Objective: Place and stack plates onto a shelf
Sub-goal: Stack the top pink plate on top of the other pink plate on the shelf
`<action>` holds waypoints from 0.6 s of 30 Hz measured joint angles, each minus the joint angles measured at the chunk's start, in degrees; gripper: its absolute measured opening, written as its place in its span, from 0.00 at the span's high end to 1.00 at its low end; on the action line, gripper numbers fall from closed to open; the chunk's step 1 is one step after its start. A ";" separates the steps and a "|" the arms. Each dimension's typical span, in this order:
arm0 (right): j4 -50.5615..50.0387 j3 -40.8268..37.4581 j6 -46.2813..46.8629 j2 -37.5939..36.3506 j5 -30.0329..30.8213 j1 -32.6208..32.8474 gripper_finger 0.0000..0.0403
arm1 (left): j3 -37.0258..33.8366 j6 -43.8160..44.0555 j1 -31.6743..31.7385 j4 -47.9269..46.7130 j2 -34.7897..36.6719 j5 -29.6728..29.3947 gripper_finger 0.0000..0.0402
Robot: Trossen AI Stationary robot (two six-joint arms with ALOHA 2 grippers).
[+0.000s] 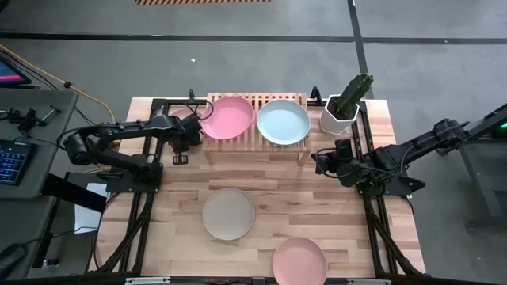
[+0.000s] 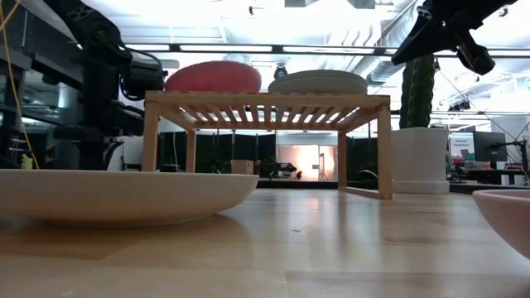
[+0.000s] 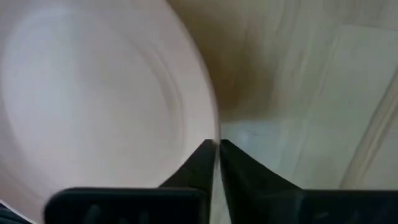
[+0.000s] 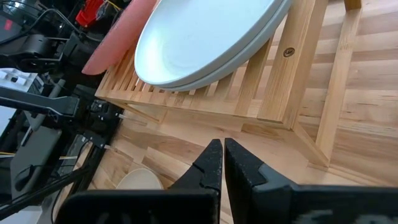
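Left gripper (image 1: 192, 124) at the shelf's (image 1: 253, 139) left end, fingers together just beside the pink plate (image 1: 226, 116) on the slats, closing on the rim of another pink plate. Mint plate (image 1: 283, 122) alongside on the shelf. Beige plate (image 1: 228, 214) and third pink plate (image 1: 299, 260) waiting on the desk (image 1: 317, 206). Right gripper (image 1: 323, 160) pinched shut, empty, nearer the third pink plate.

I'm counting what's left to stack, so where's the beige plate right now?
In the high view the beige plate lies flat on the table, left of centre, in front of the shelf, with a pink plate nearby at the table's near edge.
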State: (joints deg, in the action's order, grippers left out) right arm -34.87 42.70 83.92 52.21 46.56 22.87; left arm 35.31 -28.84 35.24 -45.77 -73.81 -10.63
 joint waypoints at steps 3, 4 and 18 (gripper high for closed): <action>0.00 0.00 0.00 0.00 0.01 0.00 1.00 | 0.02 0.63 -0.03 -0.70 1.18 0.50 0.98; 0.00 0.00 0.00 0.00 0.01 0.00 1.00 | 0.02 0.63 -0.04 -1.13 1.70 0.53 0.98; -0.01 0.00 -0.39 0.00 0.47 0.00 1.00 | 4.85 1.43 -0.04 -13.50 12.60 -0.12 1.00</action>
State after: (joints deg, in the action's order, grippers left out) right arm -34.88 42.70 83.53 52.21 47.02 22.87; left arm 40.16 -27.42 35.20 -59.27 -61.21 -10.75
